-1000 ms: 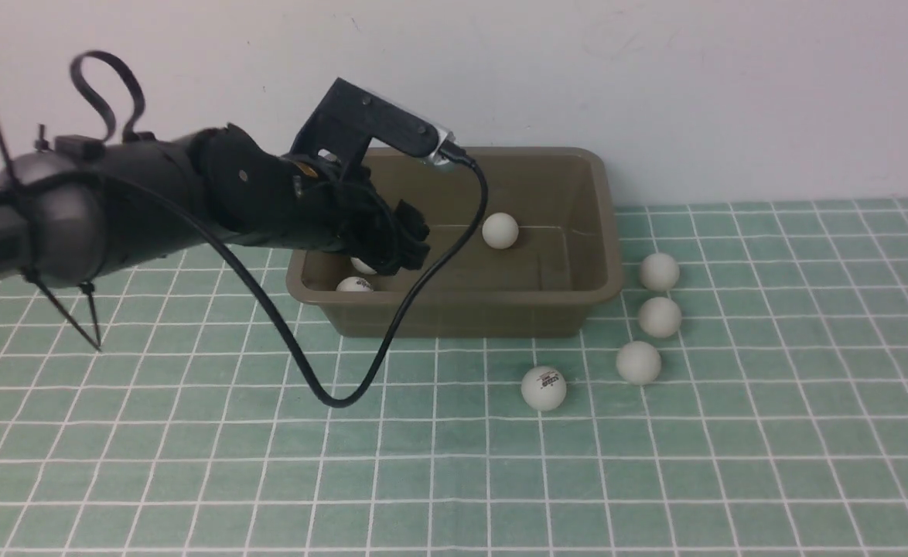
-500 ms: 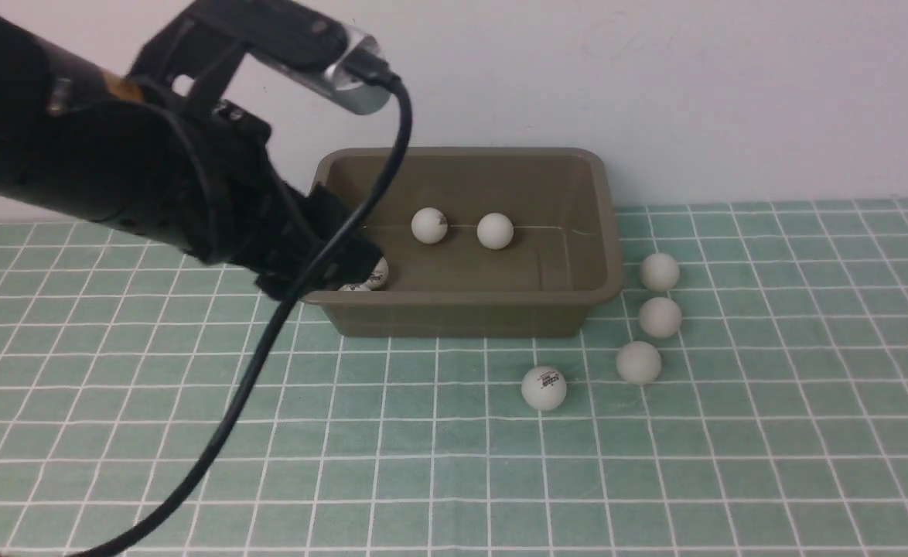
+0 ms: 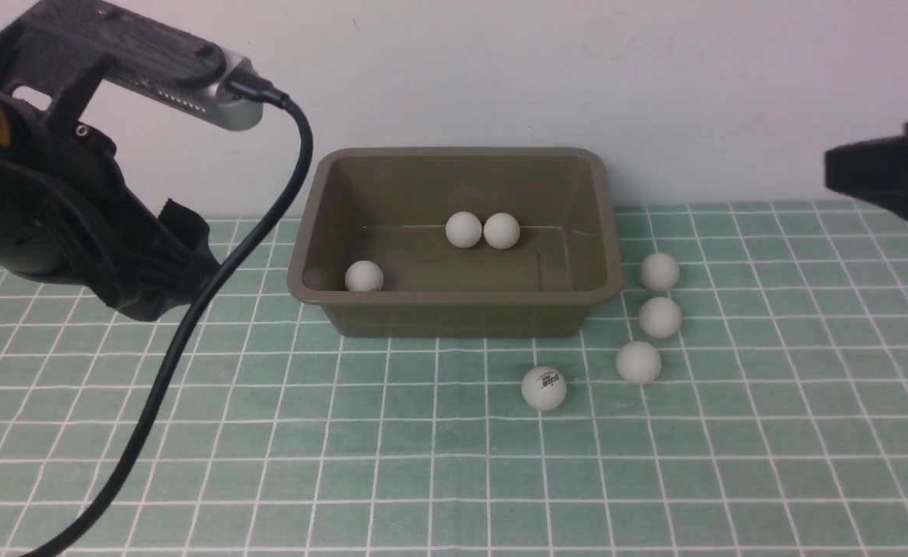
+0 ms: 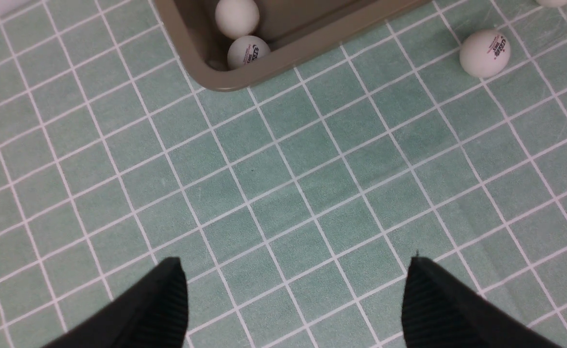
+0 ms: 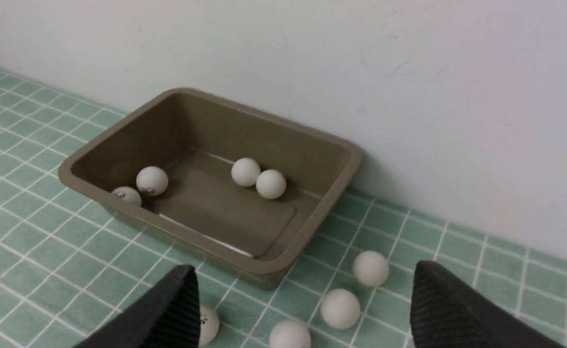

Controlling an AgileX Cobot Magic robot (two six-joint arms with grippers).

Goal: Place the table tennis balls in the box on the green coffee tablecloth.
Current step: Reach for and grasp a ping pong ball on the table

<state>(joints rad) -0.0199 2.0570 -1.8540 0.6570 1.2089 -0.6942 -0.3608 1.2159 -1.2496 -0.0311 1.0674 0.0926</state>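
The olive-brown box (image 3: 454, 313) stands on the green checked tablecloth (image 3: 423, 480) against the wall. Two table tennis balls (image 3: 463, 230) touch at its back, and a third (image 3: 363, 276) lies at its front left corner. The right wrist view shows a further logo ball (image 5: 126, 195) in that corner. Several balls lie on the cloth right of the box, one with a logo (image 3: 543, 387) nearest the front. My left gripper (image 4: 293, 263) is open and empty, left of the box. My right gripper (image 5: 305, 268) is open and empty, high at the right.
A white wall (image 3: 655, 93) rises directly behind the box. The left arm's black cable (image 3: 191, 333) hangs down over the cloth at the left. The right arm (image 3: 887, 178) enters at the right edge.
My left gripper has drawn back from over the box, up and to the left. A ball it let go rolled right beside the one at the back. The right arm has come into view.
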